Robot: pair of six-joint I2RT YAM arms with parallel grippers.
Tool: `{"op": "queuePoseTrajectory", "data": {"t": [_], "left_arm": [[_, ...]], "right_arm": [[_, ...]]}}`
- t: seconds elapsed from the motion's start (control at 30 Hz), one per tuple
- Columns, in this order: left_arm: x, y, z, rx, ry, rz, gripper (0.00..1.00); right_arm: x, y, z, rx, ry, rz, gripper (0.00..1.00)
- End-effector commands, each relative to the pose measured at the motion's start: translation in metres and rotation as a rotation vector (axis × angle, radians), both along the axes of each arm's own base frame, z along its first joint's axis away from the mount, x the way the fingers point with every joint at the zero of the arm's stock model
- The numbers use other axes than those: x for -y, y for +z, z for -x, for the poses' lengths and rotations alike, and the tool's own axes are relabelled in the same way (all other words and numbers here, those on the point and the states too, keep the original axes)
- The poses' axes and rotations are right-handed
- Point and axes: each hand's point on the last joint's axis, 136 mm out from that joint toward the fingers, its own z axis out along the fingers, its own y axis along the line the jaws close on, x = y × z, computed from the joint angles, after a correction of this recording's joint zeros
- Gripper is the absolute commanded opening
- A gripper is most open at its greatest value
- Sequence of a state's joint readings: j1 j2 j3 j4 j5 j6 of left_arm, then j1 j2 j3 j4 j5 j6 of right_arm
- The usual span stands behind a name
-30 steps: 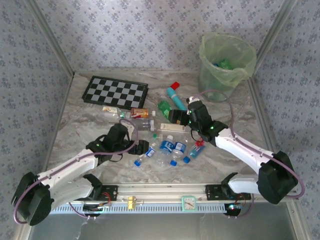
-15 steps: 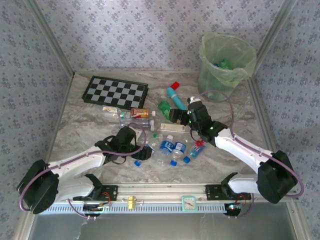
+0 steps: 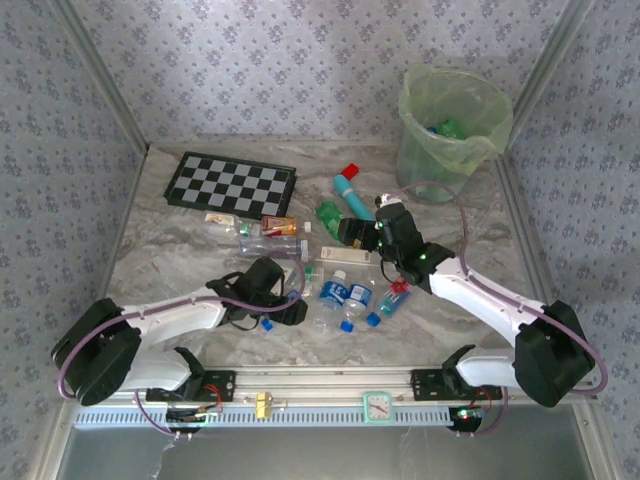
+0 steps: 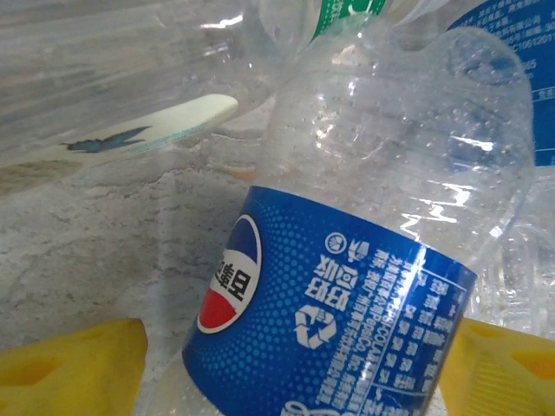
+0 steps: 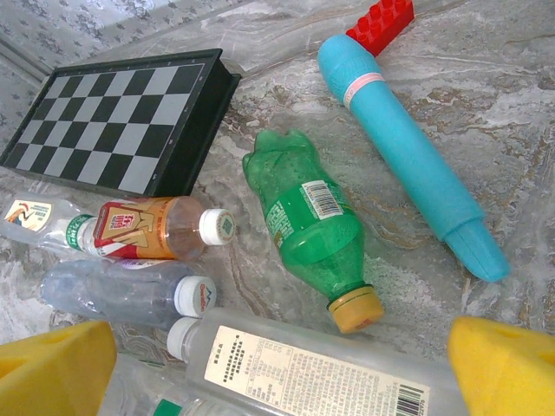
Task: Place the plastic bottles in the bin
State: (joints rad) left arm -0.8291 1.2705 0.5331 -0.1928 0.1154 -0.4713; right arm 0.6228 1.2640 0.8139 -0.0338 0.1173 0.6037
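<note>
Across the marbled desk the job is only partly done. The pale-green bin stands at the far right corner with some green and blue showing inside it, well apart from the litter of plastic bottles lying mid-desk, near the chessboard.

My left gripper is low at the near left edge of that pile and straddles a clear bottle with a blue label, which lies on the desk with one yellow pad on either side. I cannot tell whether the pads are pressing on it yet.

My right gripper hangs wide and empty over the far side of the pile. A clear bottle with a white label is just under it. Beyond lie a green bottle and an orange-labelled one. The teal tube and red block are not mine to take.

I judge the step in hand to be the left pick. Next I need a firm squeeze on the slick, round body, then a clean lift and a long carry to the bin, clear of my right arm.
</note>
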Motion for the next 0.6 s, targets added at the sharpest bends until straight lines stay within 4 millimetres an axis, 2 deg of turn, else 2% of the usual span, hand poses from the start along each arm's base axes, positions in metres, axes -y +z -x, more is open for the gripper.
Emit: {"op": "queuePoseTrajectory", "data": {"t": [0.0, 0.23, 0.57], "left_arm": [[0.01, 0.009, -0.007, 0.029, -0.012, 0.012, 0.83], [0.009, 0.009, -0.002, 0.018, -0.021, 0.006, 0.82], [-0.002, 0.0, 0.015, -0.014, -0.032, -0.043, 0.81]], "right_arm": [[0.004, -0.005, 0.0, -0.004, -0.028, 0.004, 1.0], [0.005, -0.006, 0.001, -0.005, -0.03, 0.008, 1.0], [0.006, -0.003, 0.002, 0.005, -0.032, 0.0, 1.0]]}}
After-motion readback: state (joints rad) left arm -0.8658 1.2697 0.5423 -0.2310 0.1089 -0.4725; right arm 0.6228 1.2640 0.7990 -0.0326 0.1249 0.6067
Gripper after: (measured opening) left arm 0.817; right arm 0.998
